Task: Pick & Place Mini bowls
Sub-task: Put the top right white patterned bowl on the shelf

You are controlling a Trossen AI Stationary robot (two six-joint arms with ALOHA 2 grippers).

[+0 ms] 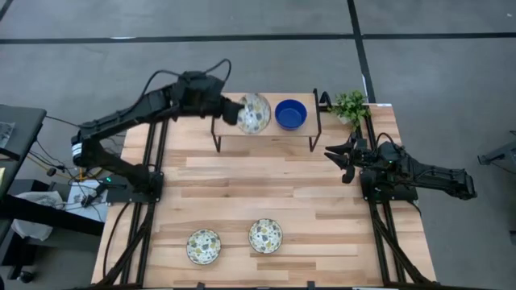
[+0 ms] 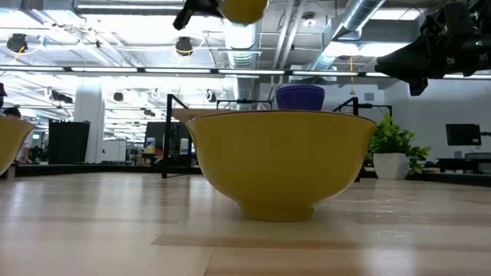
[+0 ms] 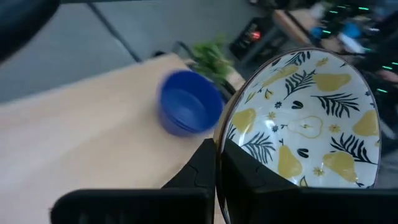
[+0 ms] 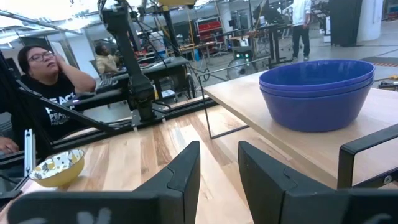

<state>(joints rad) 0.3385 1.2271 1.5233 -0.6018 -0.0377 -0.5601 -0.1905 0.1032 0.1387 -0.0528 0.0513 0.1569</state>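
From above: left gripper [image 1: 235,112] out over the left end of the raised shelf [image 1: 230,129] at the far side of the table [image 1: 266,189], clamped on the rim of a patterned bowl [image 1: 255,113] held tilted on edge. Just beside it on the shelf, stacked blue bowls [image 1: 291,113], close to the shelf's right end. Small plant [image 1: 350,105] at the table's far right corner, past the shelf. Right gripper [image 1: 344,158] parked near the right edge, fingers parted, holding nothing. Two more patterned bowls [image 1: 204,246] [image 1: 265,235] near the front edge, side by side but apart. Wide bare wood across the middle between shelf and front bowls.

From table height: one yellow-sided bowl [image 2: 279,161] filling the centre, another bowl's edge [image 2: 11,142] at the left border. Blue stack [image 2: 300,97] visible behind on the shelf. Held bowl [image 2: 244,9] high at the top edge, clear of the shelf. Plant [image 2: 393,144] at right.

From the left wrist: fingers [image 3: 205,171] pinched together on the rim of the patterned bowl [image 3: 311,121], its pear-and-leaf inside facing the camera. Blue bowls [image 3: 189,103] on the shelf beyond, plant [image 3: 211,56] behind them.

From the right wrist: fingers [image 4: 183,168] apart with bare table between them. Blue stack [image 4: 318,93] on the shelf, near its corner. One patterned bowl [image 4: 57,167] far off by the table edge. Seated person [image 4: 46,87] beyond the table.
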